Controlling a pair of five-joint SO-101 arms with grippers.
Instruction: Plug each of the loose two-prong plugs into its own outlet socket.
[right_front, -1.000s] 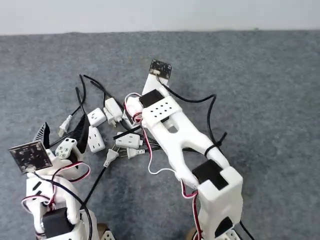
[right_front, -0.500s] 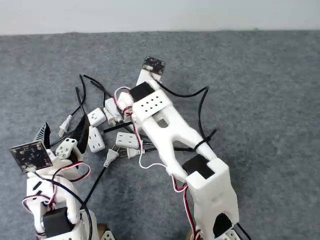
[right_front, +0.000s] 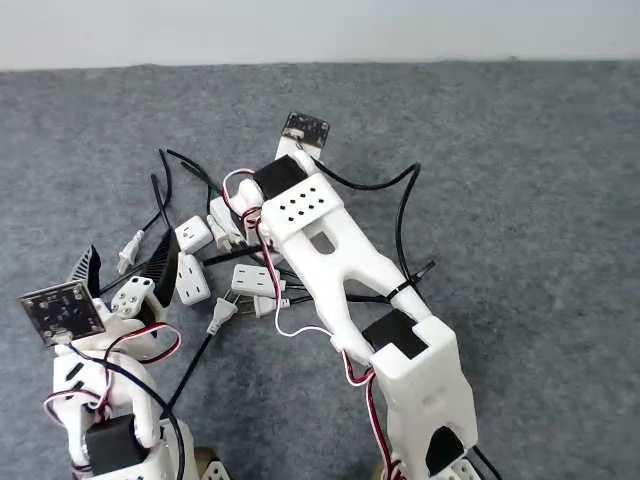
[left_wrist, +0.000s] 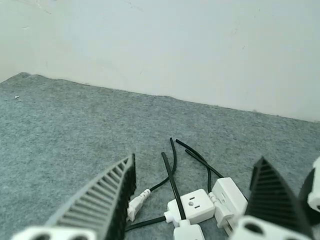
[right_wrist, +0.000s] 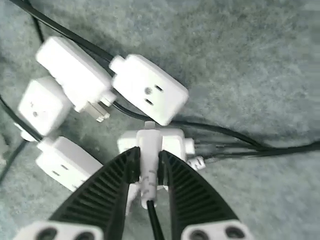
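— Grey mat (right_front: 540, 180) under a white wall (right_front: 320, 30). Your right gripper (right_wrist: 149, 154) is clamped on a plug (right_wrist: 149, 175), just over a socket (right_wrist: 175, 141) in the tangle
— And the left?
— Your left gripper (left_wrist: 195, 160) hangs beside the cluster, jaws wide apart, nothing in them
— What could bite me?
— That socket looks light and nothing pins it. Push down and I'd expect it to slide, so the prongs miss. The cables (right_wrist: 280, 148) may drag it too
— Anything filled?
— The next socket (right_wrist: 149, 95) shows bare slots. Whether the one under your plug is filled, I cannot tell
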